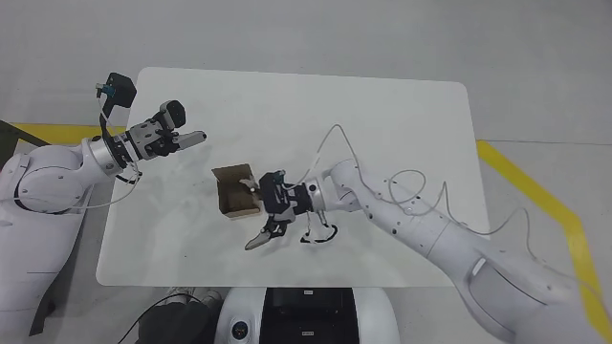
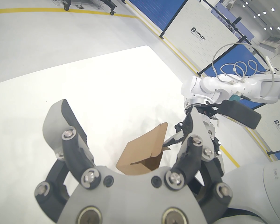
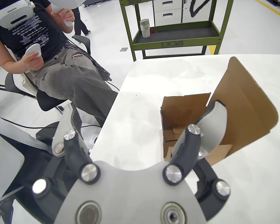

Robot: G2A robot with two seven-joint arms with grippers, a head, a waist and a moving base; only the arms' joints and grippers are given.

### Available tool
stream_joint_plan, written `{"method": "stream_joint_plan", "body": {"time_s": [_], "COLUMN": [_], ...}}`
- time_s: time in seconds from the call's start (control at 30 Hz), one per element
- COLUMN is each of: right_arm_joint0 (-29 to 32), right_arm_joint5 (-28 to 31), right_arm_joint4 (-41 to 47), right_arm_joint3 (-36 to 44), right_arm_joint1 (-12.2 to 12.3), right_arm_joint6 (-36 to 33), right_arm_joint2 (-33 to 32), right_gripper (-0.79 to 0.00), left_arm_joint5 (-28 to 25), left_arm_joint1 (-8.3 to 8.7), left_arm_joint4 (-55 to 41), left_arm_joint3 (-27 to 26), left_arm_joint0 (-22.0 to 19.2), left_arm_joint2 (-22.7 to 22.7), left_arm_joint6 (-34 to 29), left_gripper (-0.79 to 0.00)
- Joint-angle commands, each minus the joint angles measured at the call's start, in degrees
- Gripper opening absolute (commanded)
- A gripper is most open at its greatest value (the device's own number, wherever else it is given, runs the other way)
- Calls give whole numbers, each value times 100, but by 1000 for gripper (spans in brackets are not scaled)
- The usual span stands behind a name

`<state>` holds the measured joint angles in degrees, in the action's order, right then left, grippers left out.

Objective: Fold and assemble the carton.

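A small brown carton [image 1: 232, 191] stands open-topped near the table's front middle, its tall lid flap [image 3: 247, 103] raised. My right gripper [image 1: 259, 213] is at its side, open. One finger [image 3: 214, 120] reaches inside the carton against the lid flap. The other finger [image 3: 68, 122] hangs outside, over the table top. My left gripper [image 1: 186, 125] hovers open and empty over the left part of the table, well apart from the carton [image 2: 144, 150]. The left wrist view has the right gripper [image 2: 196, 117] behind the carton.
The white table [image 1: 382, 124] is bare around the carton. A black cable loop [image 1: 320, 234] is attached to the right wrist. A seated person with hand controllers and a green cart [image 3: 172, 29] are beyond the table's edge.
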<state>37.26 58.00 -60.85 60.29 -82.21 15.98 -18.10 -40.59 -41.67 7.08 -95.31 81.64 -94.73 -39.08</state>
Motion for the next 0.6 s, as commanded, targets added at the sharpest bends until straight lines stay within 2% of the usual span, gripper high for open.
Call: {"method": "stream_joint_plan", "body": {"time_s": [0.0,0.57], "right_arm_joint0": [-10,-254], "right_arm_joint5": [0,0], "right_arm_joint4": [26,233], "right_arm_joint3": [-58,-430], "right_arm_joint1": [-30,-357], "right_arm_joint6": [17,400], "right_arm_joint2": [29,476], "right_gripper": [0,0], "left_arm_joint5": [0,0], "left_arm_joint1": [0,0], "left_arm_joint4": [0,0], "left_arm_joint3": [0,0], "left_arm_joint0": [0,0], "left_arm_joint2": [0,0], "left_arm_joint6": [0,0], "left_gripper": [0,0]}}
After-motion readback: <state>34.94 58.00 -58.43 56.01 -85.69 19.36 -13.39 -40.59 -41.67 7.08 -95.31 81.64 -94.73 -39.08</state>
